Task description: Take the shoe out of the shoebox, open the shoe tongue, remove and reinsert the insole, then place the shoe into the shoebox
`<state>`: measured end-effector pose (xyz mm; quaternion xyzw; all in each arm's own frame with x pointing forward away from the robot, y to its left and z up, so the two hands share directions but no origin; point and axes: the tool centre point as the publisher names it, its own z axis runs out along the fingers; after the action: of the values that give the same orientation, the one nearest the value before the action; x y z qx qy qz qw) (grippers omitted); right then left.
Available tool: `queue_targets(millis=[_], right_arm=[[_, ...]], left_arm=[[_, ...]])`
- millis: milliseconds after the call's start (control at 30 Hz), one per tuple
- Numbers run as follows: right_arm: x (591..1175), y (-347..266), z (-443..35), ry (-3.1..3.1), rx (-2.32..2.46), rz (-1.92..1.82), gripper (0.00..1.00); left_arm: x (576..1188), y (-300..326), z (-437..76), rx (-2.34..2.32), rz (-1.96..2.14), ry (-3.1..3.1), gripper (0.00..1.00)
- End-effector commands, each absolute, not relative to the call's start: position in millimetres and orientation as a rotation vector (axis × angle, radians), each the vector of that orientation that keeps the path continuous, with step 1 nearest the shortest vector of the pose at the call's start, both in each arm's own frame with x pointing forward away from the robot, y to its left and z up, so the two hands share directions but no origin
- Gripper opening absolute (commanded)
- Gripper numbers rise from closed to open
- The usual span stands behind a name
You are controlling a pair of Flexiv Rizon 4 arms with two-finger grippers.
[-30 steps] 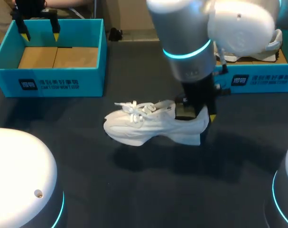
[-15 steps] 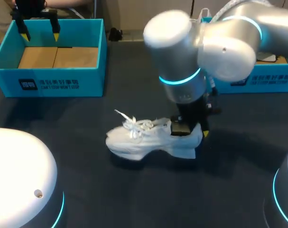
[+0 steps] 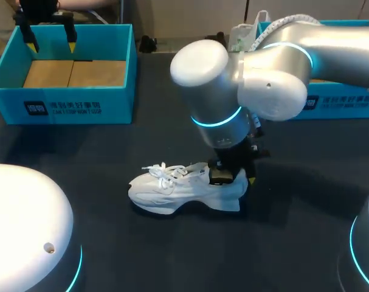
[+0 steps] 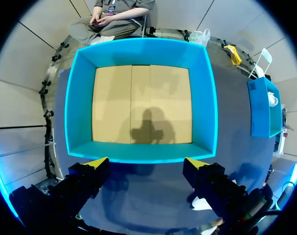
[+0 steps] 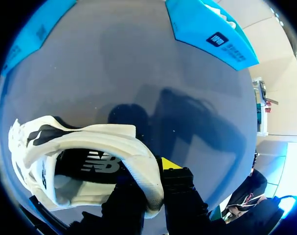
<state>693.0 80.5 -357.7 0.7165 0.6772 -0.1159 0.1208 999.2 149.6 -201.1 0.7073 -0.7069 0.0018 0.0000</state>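
Right gripper (image 3: 233, 174) (image 5: 150, 187) is clamped on the heel collar of the white shoe (image 3: 172, 191) (image 5: 99, 142), one finger down inside the opening and the yellow-tipped one against the outside of the heel. That shoe stands upright on its sole on the dark worktop (image 3: 281, 243), near the middle and outside both boxes, with its toe toward my left side and its laces lying loose over the tongue. Behind it to the left stands the left shoebox (image 3: 62, 106) (image 4: 79, 103), a turquoise box with a bare cardboard floor. The left gripper (image 3: 50, 41) (image 4: 146, 164) hangs above this box's far rim with its fingers spread apart and nothing between them. At the far right stands the right shoebox (image 3: 336, 103) (image 5: 207, 29), well apart from the shoe.
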Motion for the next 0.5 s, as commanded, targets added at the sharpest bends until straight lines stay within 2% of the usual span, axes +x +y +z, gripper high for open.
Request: queue_targets(millis=[33, 333, 367, 400, 500], right_arm=[[694.2, 82.6, -367.7, 1.962, 2.091, -0.355, 0.00], [696.9, 81.3, -372.9, 1.982, 2.079, -0.343, 0.00], [697.0, 80.9, -372.5, 1.982, 2.081, -0.343, 0.11], [697.0, 80.2, -371.5, 1.984, 2.083, -0.335, 0.36], [696.6, 79.2, -368.1, 1.996, 2.086, -0.325, 0.44]], left_arm=[[999.4, 149.6, -200.7, 2.222, 0.004, -2.221, 1.00], [999.4, 149.6, -200.7, 2.222, 0.004, -2.221, 1.00], [999.4, 149.6, -200.7, 2.222, 0.004, -2.221, 1.00], [999.4, 149.6, -200.7, 2.222, 0.004, -2.221, 1.00], [999.4, 149.6, -200.7, 2.222, 0.004, -2.221, 1.00]])
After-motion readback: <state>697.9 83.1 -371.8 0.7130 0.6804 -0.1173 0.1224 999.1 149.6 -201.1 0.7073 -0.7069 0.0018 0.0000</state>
